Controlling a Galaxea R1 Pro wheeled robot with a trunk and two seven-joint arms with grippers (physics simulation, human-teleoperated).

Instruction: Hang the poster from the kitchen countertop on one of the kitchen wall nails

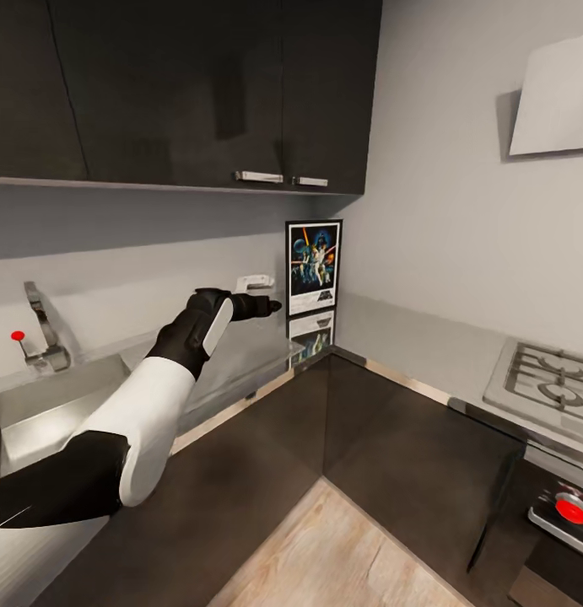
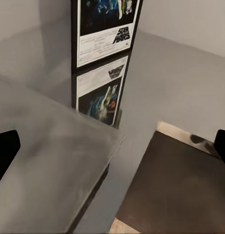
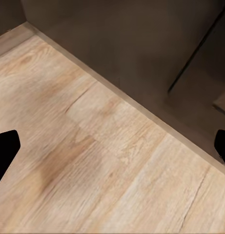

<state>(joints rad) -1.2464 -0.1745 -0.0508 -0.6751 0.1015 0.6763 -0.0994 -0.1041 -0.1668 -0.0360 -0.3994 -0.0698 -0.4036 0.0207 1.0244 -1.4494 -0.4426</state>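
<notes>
Wood floor [image 3: 92, 161] under right wrist; poster [image 1: 314, 267] ahead of left.

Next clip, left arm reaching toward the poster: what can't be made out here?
- Poster: the left wrist view cuts off its top; small print blurred.
- Left hand: head view too small to tell any gap to the poster.
- Hob: cut off by the head view's edge.
- Wall nails: cannot be made out.

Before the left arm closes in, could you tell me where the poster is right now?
In the head view, the poster stands upright in the back corner of the countertop against the wall, just beyond the left gripper, with the hob off to the right.
</notes>
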